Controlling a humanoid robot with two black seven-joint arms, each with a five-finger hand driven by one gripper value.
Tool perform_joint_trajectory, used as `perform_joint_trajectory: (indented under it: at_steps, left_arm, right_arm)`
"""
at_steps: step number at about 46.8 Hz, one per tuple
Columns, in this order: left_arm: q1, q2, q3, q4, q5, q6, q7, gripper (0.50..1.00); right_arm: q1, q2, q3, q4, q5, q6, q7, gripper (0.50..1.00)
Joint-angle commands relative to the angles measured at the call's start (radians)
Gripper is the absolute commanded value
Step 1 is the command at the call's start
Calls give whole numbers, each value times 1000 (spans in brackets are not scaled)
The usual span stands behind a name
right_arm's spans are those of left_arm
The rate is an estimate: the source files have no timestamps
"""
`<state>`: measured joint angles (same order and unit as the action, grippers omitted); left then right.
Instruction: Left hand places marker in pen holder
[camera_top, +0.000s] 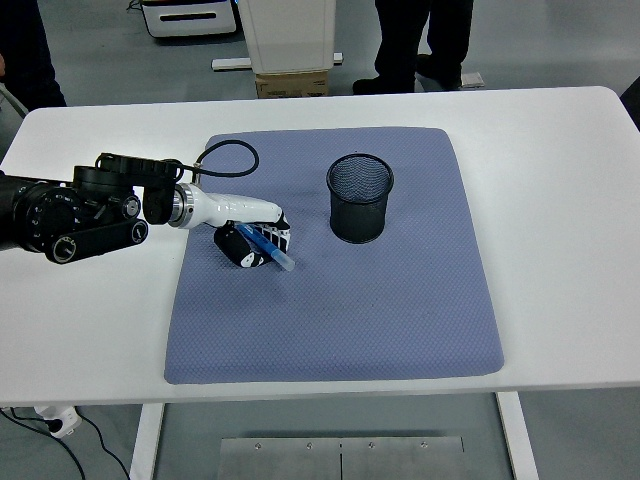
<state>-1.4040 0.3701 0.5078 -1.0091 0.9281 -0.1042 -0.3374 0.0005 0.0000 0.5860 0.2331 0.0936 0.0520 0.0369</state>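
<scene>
Blue marker (268, 248) is gripped in the left hand (250, 238), over the left part of the grey-blue mat (335, 320). Fingers are curled around the barrel near its upper end; the lower tip sticks out to the right and down, past the fingertips. Whether that tip touches the mat or sits just clear of it cannot be told from this angle.

Black mesh pen holder (360, 197) stands upright on the mat, to the right of the hand and a little farther from the camera. Nothing visible inside it. Right arm is out of view. White table (90, 330) carries the mat; people's legs show beyond the far edge.

Judgement: grasp done, transfer to the holder not yet done.

Risks from here:
- Marker lies tilted, nearly flat. If it is not turned upright before lowering, it will likely strike the rim or rest across it.
- Grip looks off-centre, with a long free end. The marker could swing or slip out during the move.
- Holder is light mesh. A sideways knock from the fingers or marker tip could push or tip it.
</scene>
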Motion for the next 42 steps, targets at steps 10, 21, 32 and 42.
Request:
perform_joint_trajectory:
  at_steps: [10, 21, 32, 42]
  left_arm:
    - [0, 0, 0, 0, 0, -2, 0, 677]
    - [0, 0, 0, 0, 0, -2, 0, 701]
    - [-1, 1, 0, 0, -2, -2, 0, 610]
    - [-1, 0, 0, 0, -2, -2, 3, 508]
  right_arm:
    - [1, 0, 0, 0, 0, 0, 0, 1000]
    - [1, 0, 0, 0, 0, 0, 1, 1000]
    - [0, 0, 0, 0, 0, 0, 0, 1000]
    - [-1, 0, 0, 0, 0, 0, 0, 1000]
